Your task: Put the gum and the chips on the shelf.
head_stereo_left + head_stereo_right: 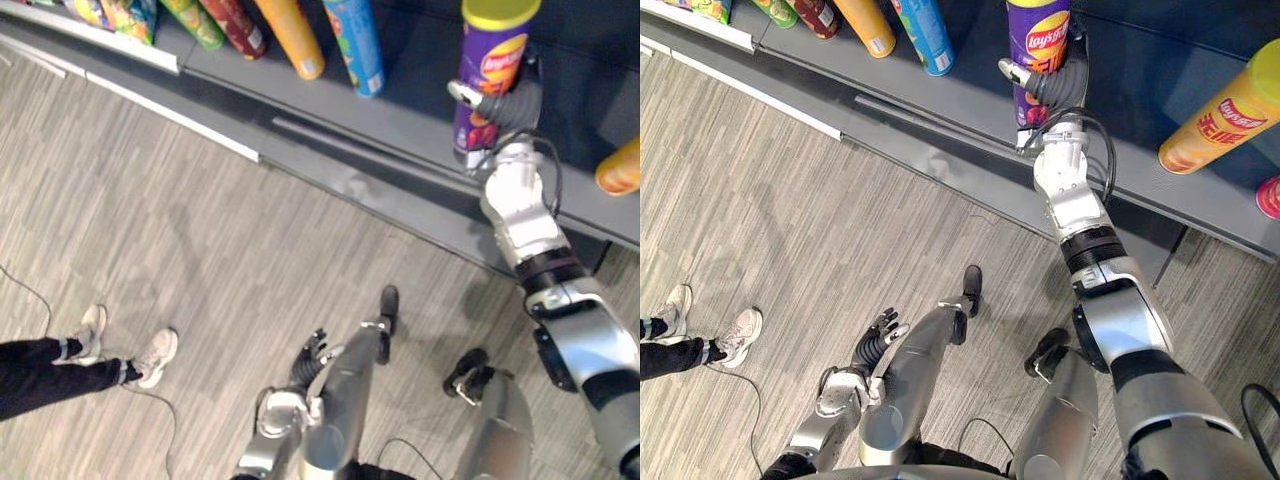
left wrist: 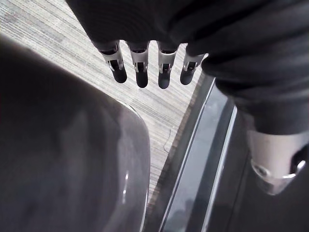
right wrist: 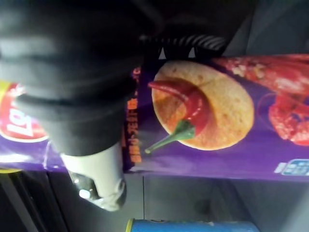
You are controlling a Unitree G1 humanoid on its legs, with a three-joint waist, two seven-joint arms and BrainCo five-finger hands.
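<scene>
In the upper right of the head views, the right hand [image 1: 512,105] has its fingers and thumb curled round the lower half of a tall purple chips can [image 1: 495,55] with a yellow lid. The can is held upright just above the dark grey metal shelf [image 1: 400,110], base down. The right wrist view shows the thumb [image 3: 99,179] pressed on the can's purple side, next to a printed crisp and red chilli. Further to the upper left along the same shelf are a blue cylindrical can [image 1: 352,45], an orange cylindrical can [image 1: 290,35] and a dark red can [image 1: 235,25]. At the right edge a yellow-orange can [image 1: 1225,110] sits tilted. The left hand [image 1: 308,360] hangs low at the bottom centre over the grey wood-grain floor [image 1: 200,230], its fingers [image 2: 140,72] straight, side by side and holding nothing. At the lower left a person's white trainers [image 1: 150,358] stand on that floor.
</scene>
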